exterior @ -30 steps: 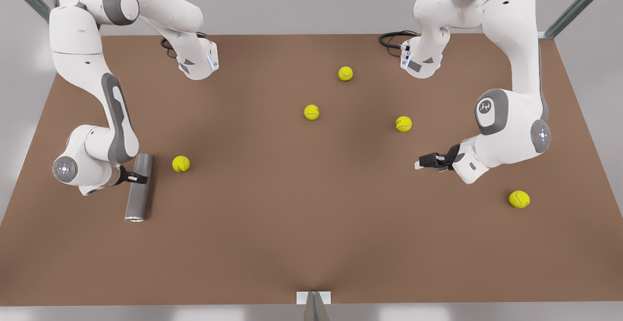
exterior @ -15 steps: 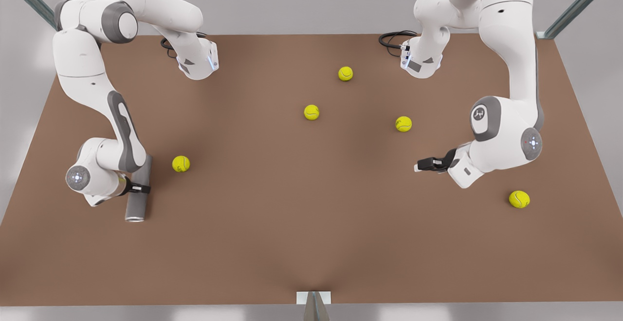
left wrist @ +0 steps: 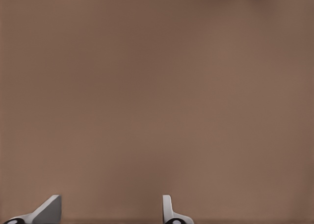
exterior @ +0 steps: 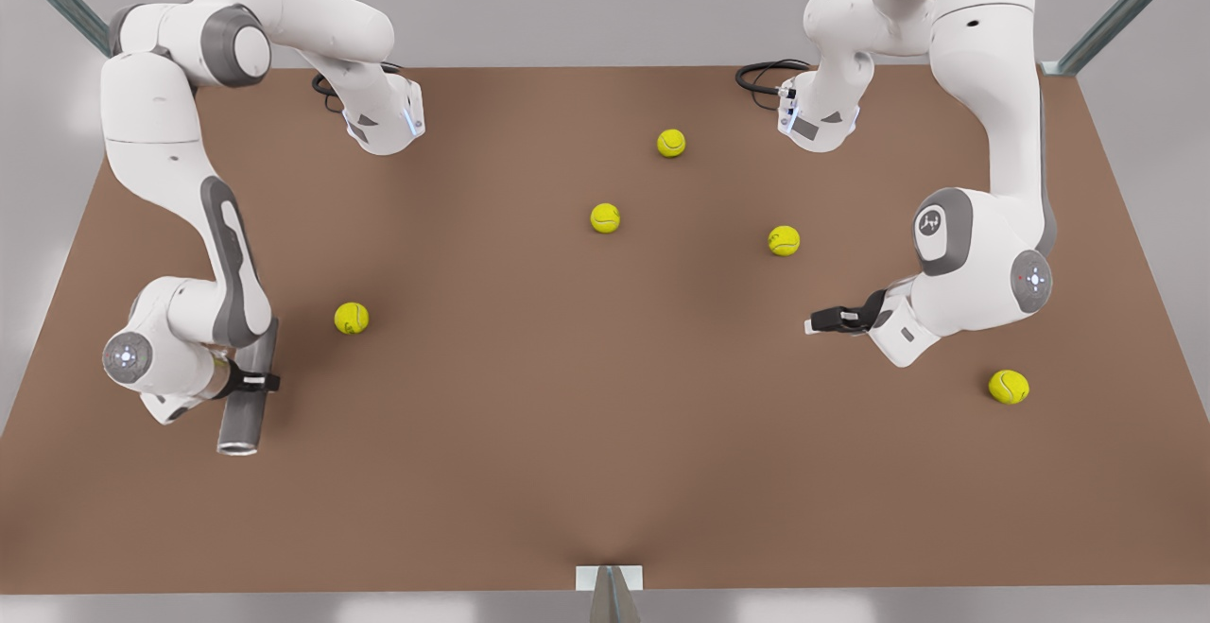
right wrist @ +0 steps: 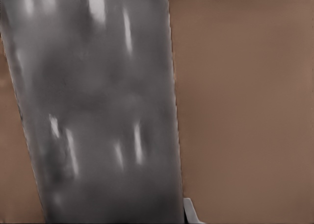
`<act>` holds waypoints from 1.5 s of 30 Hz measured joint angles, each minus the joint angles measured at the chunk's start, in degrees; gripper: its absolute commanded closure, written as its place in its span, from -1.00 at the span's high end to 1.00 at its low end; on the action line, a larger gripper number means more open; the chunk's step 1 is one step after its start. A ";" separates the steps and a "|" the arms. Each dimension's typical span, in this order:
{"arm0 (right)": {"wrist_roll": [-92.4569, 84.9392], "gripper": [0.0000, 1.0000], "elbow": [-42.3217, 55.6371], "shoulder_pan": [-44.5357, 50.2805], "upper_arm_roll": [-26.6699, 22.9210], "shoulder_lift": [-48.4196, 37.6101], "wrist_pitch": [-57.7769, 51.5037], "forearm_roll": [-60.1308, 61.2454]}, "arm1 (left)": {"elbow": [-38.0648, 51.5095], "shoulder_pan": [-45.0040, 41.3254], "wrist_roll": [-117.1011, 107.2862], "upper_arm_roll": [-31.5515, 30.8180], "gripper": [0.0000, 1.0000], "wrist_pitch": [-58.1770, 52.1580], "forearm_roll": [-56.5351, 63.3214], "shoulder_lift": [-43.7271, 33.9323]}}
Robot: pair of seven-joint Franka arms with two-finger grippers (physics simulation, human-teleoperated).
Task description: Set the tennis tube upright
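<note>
Shifted tennis tube [exterior: 242, 396] over brown table [exterior: 605, 434].

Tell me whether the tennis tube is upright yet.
Not yet. The tennis tube lies lengthwise, gripped by the right gripper; its silvery-rimmed end points sideways. The left gripper waits open.

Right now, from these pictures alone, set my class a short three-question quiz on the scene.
1. True or false: the tube stands upright.
2. How many balls lie on the table?
3. Which claw grips the tube?
Key: 1 false. 2 five. 3 the right claw, at the front view's left; the left claw waits open at the front view's right.
</note>
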 measured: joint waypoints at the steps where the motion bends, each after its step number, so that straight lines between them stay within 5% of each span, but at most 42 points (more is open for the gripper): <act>1: -0.46 0.30 2.18 0.38 0.80 -0.01 -2.25 0.00 | 0.00 0.01 -0.05 0.02 1.00 -0.04 0.00 -0.05; 12: -9.73 0.32 15.29 13.87 4.25 0.50 -17.66 0.02 | 0.00 0.01 -0.50 -0.05 1.00 -0.18 -0.28 0.10; 30: -27.65 0.20 33.18 47.52 3.16 19.12 3.10 -3.50 | -0.02 -0.09 -1.26 -0.18 1.00 -0.47 -0.56 -0.03; 45: -30.62 0.13 30.37 49.41 3.18 22.15 10.19 -4.53 | 1.71 -0.07 -1.89 -0.31 1.00 -0.08 -5.10 3.04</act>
